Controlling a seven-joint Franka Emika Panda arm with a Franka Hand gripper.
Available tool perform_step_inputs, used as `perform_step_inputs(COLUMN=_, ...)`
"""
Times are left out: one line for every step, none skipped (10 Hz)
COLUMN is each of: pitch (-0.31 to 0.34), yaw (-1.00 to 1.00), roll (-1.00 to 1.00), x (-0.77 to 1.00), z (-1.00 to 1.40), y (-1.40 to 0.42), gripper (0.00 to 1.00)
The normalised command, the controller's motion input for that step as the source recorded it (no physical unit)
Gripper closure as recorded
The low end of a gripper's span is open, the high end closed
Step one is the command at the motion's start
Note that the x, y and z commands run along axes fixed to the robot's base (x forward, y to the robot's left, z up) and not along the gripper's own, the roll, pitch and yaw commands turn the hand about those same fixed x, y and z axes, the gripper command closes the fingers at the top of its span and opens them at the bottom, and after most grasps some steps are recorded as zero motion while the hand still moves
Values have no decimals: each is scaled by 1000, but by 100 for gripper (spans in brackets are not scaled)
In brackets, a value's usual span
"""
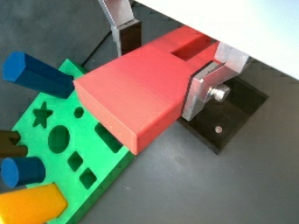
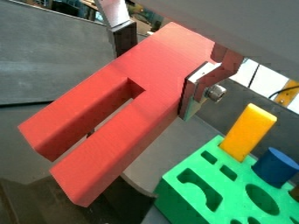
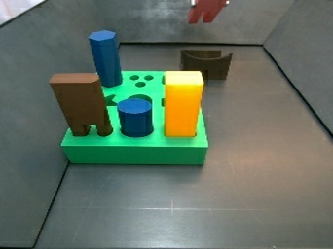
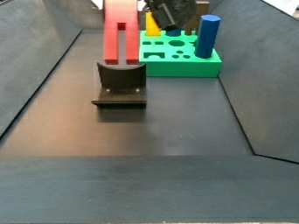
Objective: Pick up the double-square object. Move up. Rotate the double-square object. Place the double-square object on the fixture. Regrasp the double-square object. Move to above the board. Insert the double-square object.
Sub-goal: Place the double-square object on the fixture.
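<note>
Your gripper (image 1: pixel 176 66) is clamped on the upper end of the long red double-square block (image 1: pixel 138 94) – its long axis hangs tilted in the air directly over the small dark notched fixture (image 4: pixel 121 80), well short of the green board (image 4: pixel 179 54).

In a side view the double-square object (image 3: pixel 207 10) is cut off by the upper edge, and the gripper (image 1: pixel 163 66) holding it is not seen there. The fixture (image 1: pixel 228 121) is partly hidden behind the block.
</note>
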Motion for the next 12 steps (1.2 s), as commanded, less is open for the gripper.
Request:
perform_step_inputs(pitch=79, yaw=-97, roll=-217, x=126, z=-8, y=32, gripper=100)
perform_step_inputs(pitch=255, yaw=-108, roll=-1000, x=124, z=-1000, y=136, gripper=100)
perform_step_inputs(pitch=241, yaw=-141, roll=-1000, x=134, z=-1000, y=142, gripper=100)
perform_step_inputs(pitch=258, yaw=-181, roll=-964, x=153, z=-1000, y=141, gripper=100)
perform_step_inputs(pitch=237, yaw=-196, roll=-864, x=168, z=-1000, y=139, gripper=100)
perform_step_inputs(pitch=171, yaw=-225, roll=-654, x=190, z=-1000, y=140, gripper=100)
perform_step_inputs(pitch=108, yaw=-244, roll=-438, x=205, z=-1000, y=141, gripper=100)
perform_step_inputs(pitch=67, yaw=-240, roll=-282, x=217, z=-1000, y=142, gripper=100)
perform_step_inputs(pitch=44, yaw=-227, roll=-214, x=219, z=-1000, y=136, gripper=100)
perform_step_inputs(pitch=-14, yaw=-188, roll=-159, x=180, z=-823, y=119, gripper=100)
perform_step_inputs(pitch=-48, yaw=-167, roll=-119, x=159, z=-745, y=159, gripper=100)
perform_step_inputs(pitch=-79, yaw=-126, roll=-107, x=118, z=-685, y=189, gripper=100)
